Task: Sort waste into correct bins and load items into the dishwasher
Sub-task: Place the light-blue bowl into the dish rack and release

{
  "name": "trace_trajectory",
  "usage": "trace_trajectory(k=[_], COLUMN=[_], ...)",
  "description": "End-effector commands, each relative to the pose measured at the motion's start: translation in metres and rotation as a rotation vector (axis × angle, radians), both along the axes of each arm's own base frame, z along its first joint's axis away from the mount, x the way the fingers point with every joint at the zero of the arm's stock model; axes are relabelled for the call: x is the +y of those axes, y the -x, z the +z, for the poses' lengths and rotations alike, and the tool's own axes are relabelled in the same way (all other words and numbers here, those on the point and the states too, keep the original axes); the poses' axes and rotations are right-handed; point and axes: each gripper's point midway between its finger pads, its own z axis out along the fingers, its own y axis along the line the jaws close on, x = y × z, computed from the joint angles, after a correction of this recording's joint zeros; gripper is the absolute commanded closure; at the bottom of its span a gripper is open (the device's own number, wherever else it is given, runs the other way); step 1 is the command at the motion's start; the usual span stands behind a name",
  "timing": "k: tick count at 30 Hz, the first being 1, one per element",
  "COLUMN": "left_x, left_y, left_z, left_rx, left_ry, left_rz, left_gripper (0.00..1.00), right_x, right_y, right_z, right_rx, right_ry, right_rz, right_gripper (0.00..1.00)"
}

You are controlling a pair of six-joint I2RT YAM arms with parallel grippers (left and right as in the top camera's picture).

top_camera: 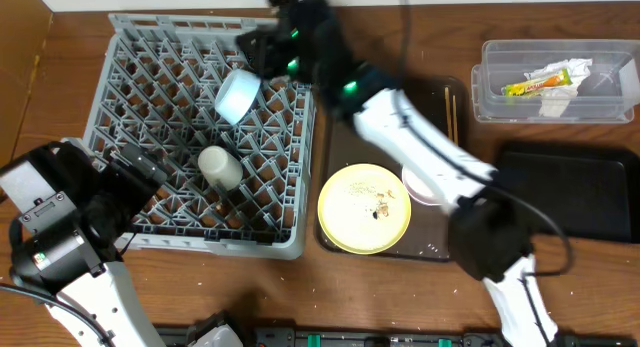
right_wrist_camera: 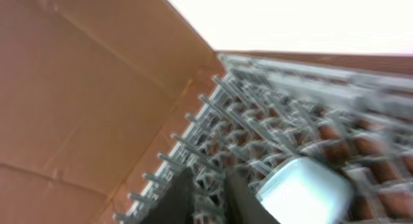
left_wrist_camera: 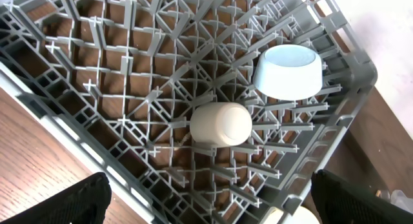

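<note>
Sitting in lattice rack (top_camera: 130, 47): rnd bowl, cream cup

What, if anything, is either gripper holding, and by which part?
Nothing. The left gripper is open by the rack; the right gripper sits empty beside the light-blue bowl.

Grey plastic rack (left_wrist_camera: 358, 53), matt; cream cup (left_wrist_camera: 219, 124) smooth, perhaps ceramic.

- Robot lab test bench: left arm (top_camera: 60, 237) and right arm (top_camera: 420, 147) over a wooden table (top_camera: 300, 297)
- Cardboard panel (right_wrist_camera: 77, 88) as side wall
- Grey dish rack (top_camera: 120, 47) sits loose on tabletop
</note>
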Motion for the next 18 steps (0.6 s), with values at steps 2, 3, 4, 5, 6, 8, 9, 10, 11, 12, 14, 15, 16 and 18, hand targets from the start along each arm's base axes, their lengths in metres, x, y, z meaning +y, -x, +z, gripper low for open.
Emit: trace_trajectory(k=[2,3,4,5,6,8,9,10,11,12,14,15,16,18], left_x=[0.0,0.0,0.0,0.0,0.0,0.0,0.0,0.0,0.0,0.0,0.0,0.0,0.0,0.0], left_y=[-0.001,-0.001,-0.001,-0.001,-0.001,-0.001,-0.001,-0.001,-0.001,-0.001,-0.001,-0.001,-0.001,-0.001], left_z=[0.008,0.008,0.008,0.008,0.008,0.008,0.008,0.008,0.008,0.008,0.008,0.008,0.008,0.008], left_rx=[-0.022,-0.022,-0.022,-0.022,-0.022,-0.022,-0.022,-0.022,-0.022,-0.022,-0.022,-0.022,-0.022,-0.022], left_ry=[-0.014,-0.014,-0.014,-0.014,-0.014,-0.014,-0.014,-0.014,-0.014,-0.014,-0.014,-0.014,-0.014,-0.014], left_rz=[-0.012,-0.012,-0.012,-0.012,-0.012,-0.012,-0.012,-0.011,-0.012,-0.012,-0.011,-0.012,-0.012,-0.012], left_gripper=[0.0,0.0,0.0,0.0,0.0,0.0,0.0,0.0,0.0,0.0,0.0,0.0,0.0,0.0], right_x=[0.052,0.057,0.059,0.06,0.06,0.056,0.052,0.049,0.044,0.041,0.035,0.033,0.028,0.019], right_y=[0.024,0.025,0.025,0.024,0.022,0.017,0.015,0.014,0.012,0.01,0.006,0.004,0.003,0.001], right_z=[-0.062,-0.07,-0.076,-0.088,-0.097,-0.117,-0.127,-0.132,-0.138,-0.141,-0.141,-0.139,-0.132,-0.118], right_rx=[0.063,0.074,0.086,0.101,0.109,0.133,0.148,0.158,0.166,0.167,0.152,0.146,0.137,0.114], right_ry=[-0.026,-0.035,-0.037,-0.027,-0.013,0.035,0.061,0.079,0.104,0.122,0.142,0.148,0.163,0.194], right_rz=[0.07,0.07,0.063,0.044,0.023,-0.024,-0.046,-0.058,-0.073,-0.079,-0.081,-0.082,-0.09,-0.123], right_gripper=[0.93,0.93,0.93,0.94,0.94,0.94,0.94,0.94,0.94,0.95,0.95,0.95,0.94,0.94])
